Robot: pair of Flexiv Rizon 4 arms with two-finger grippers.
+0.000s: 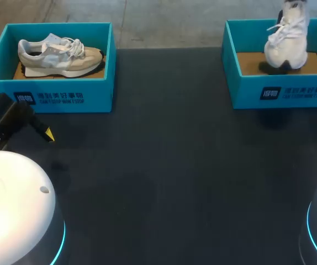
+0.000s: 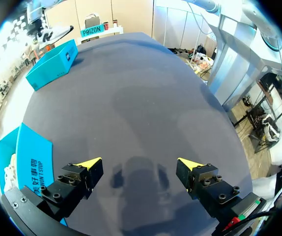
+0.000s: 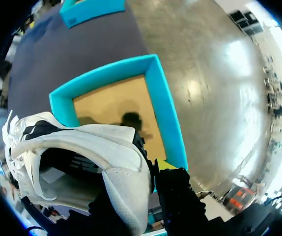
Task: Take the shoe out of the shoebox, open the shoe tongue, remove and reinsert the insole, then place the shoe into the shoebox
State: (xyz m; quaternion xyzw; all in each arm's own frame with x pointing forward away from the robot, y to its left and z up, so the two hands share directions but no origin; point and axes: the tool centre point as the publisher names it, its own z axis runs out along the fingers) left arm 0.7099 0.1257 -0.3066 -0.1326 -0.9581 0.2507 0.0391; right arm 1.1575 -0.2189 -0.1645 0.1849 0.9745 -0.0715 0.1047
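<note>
Right hand pinches the heel of the white sneaker, hanging it toe-down over the right shoebox, likely to lower it in. Left hand hovers wide open above the table.

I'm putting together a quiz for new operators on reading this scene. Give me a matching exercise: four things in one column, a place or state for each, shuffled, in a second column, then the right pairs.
Things:
1. beige shoe
2. white shoe
3. left gripper
4. right shoebox

States:
A. open, over the bare table
B. cardboard floor showing, a shoe hanging above it
C. lying in the left shoebox
D. held at the heel by the right gripper, lifted

Pairs: 1-C, 2-D, 3-A, 4-B.
</note>
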